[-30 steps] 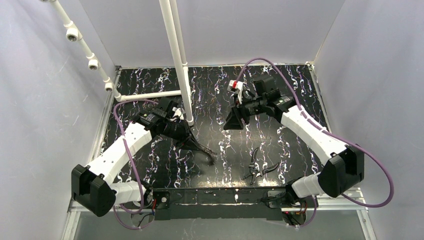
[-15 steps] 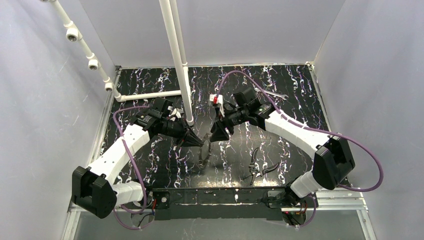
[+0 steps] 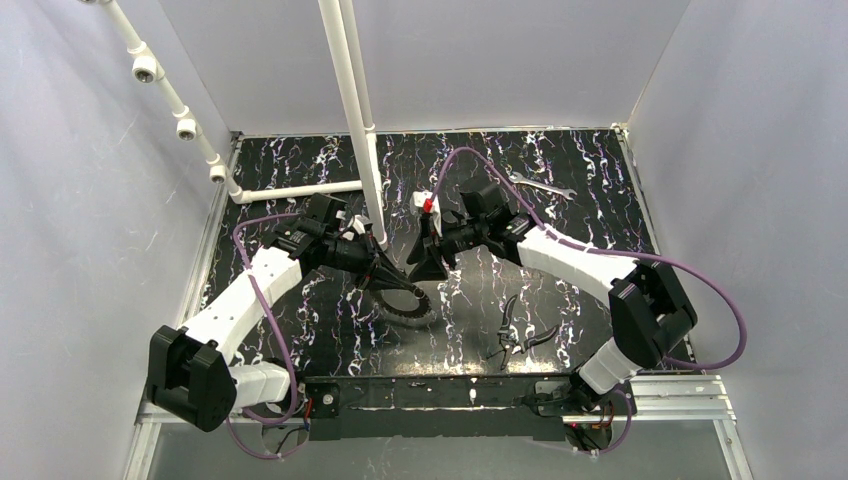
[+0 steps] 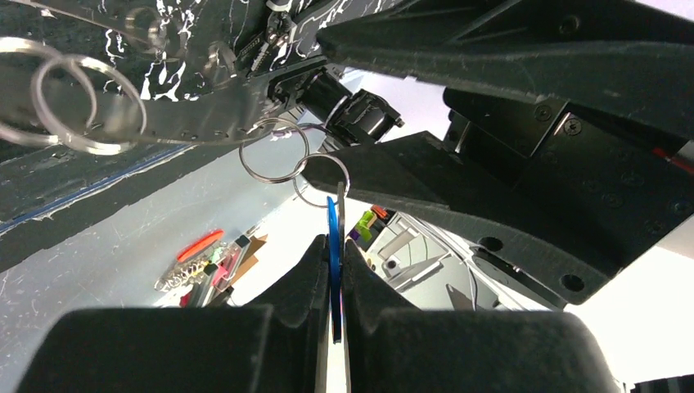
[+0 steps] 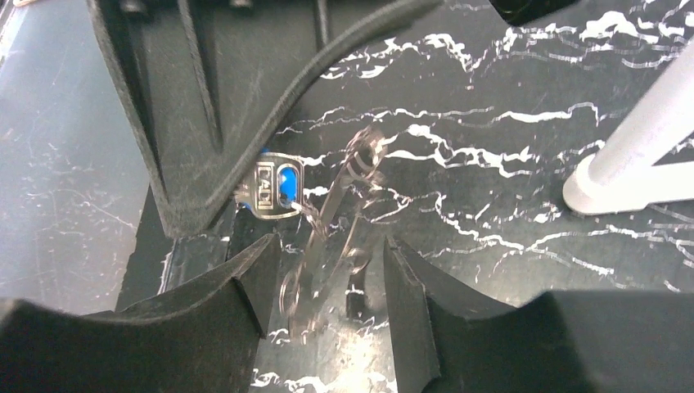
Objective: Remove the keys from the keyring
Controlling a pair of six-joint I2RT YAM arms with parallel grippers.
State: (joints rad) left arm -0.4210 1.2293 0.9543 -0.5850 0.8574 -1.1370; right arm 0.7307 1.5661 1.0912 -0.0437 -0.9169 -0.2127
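key [image 5: 274,190] 2 | pliers [image 3: 515,335] 1 | wrench [image 3: 540,186] 1 | left tool [image 4: 332,250] clamps keys

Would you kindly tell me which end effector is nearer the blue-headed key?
Left: the left end effector grips the key; the right end effector stands open beside it.

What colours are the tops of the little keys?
One blue, one silver. The right wrist view shows the keys best.

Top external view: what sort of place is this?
Probably a lab robot test cell: pale panels wall in a black marbled table, a white pipe frame stands on it, and pliers and a wrench lie there.
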